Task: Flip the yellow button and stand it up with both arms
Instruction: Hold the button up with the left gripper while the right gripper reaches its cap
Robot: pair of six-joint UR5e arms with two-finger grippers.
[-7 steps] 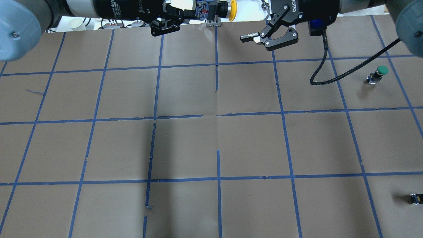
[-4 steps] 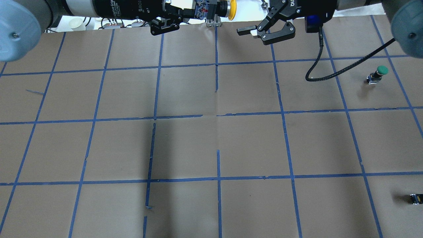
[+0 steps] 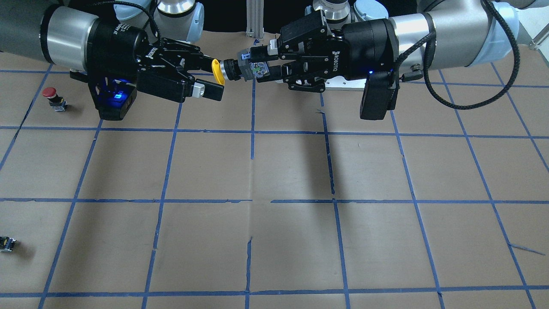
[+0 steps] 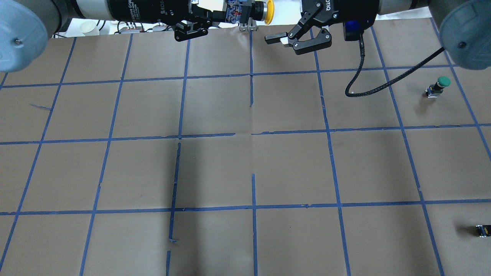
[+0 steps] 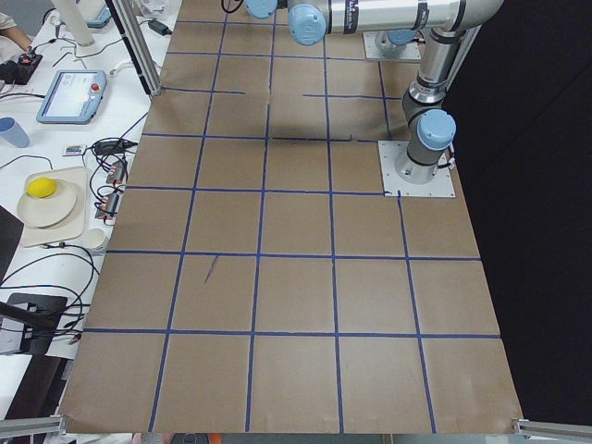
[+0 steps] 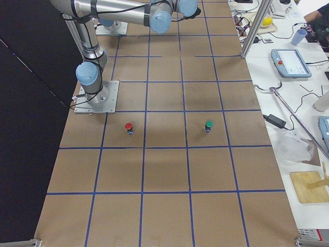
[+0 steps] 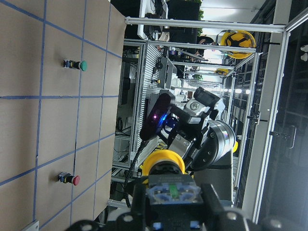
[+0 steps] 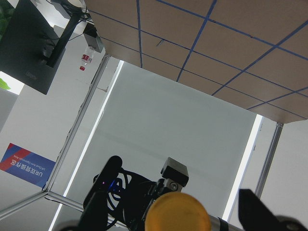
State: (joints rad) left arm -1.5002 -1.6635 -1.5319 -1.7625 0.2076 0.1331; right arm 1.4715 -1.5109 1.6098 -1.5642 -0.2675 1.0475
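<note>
— Yellow button, location?
— Off the table, lying level over its robot-side middle, cap toward the right arm. The left gripper clamps its blocky base.
— Right gripper?
— Spread wide, fingers flanking the cap, no contact evident. Judged step: hand-over. Next: close squarely on the cap or collar before the left lets go.

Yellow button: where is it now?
Front-facing view, top centre: the yellow button is held sideways in mid-air by the left gripper, its cap pointing at the open right gripper.

Overhead, front views opposed over table, wrist cameras close on yellow button
</note>
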